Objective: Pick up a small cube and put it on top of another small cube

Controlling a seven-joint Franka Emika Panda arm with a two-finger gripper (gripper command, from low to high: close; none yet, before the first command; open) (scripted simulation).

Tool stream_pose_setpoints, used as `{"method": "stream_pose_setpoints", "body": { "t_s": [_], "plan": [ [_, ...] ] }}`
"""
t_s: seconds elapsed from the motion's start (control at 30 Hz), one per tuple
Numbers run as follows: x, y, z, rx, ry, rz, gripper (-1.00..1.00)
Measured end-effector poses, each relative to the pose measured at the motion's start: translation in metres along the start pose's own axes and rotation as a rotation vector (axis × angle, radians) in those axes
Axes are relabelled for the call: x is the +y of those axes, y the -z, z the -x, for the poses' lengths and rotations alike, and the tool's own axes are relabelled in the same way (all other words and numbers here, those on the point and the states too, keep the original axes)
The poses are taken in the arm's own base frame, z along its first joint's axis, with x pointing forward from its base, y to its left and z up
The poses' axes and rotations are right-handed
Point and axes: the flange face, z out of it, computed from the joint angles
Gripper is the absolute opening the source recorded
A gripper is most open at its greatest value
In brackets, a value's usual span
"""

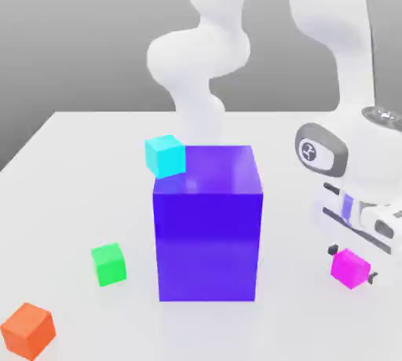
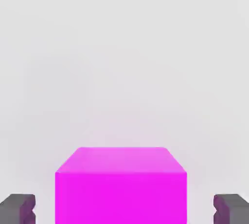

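Observation:
The small magenta cube [image 1: 349, 268] rests on the white table at the exterior view's right. My gripper [image 1: 352, 264] is lowered around it, one dark fingertip on each side. The hand view has the magenta cube [image 2: 121, 186] between the grey fingers [image 2: 17, 208], with a visible gap on both sides, so the gripper [image 2: 124, 209] stands open and does not touch it. The small green cube [image 1: 108, 264] sits on the table at the exterior view's left, beside the big block.
A tall blue-purple block [image 1: 207, 222] stands mid-table between the two small cubes. A cyan cube [image 1: 165, 154] sits at its upper left corner. An orange cube [image 1: 28, 330] lies near the front left table edge [image 1: 16, 155].

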Motion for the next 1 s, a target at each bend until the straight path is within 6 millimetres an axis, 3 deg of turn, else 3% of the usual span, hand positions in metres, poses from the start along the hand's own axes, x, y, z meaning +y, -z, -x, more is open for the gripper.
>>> {"method": "stream_pose_setpoints", "body": {
  "t_s": [0.1,0.17,0.33,0.4,0.47,0.53,0.63,0.83,1.0],
  "plan": [
    [0.0,-0.005,0.0,-0.001,0.0,-0.002,-1.0],
    [0.0,0.006,0.0,-0.001,0.001,0.001,-1.0],
    [0.004,0.059,-0.003,0.014,-0.017,0.001,-1.0],
    [0.037,0.09,0.004,0.065,-0.074,0.018,-1.0],
    [0.086,0.124,0.034,0.116,-0.159,0.044,-1.0],
    [0.132,0.155,0.077,0.158,-0.24,0.075,-1.0],
    [0.167,0.19,0.13,0.192,-0.271,0.11,-1.0],
    [0.186,0.201,0.254,0.144,-0.255,0.132,-1.0],
    [0.174,0.189,0.359,0.104,-0.252,0.117,-1.0]
  ]
}}
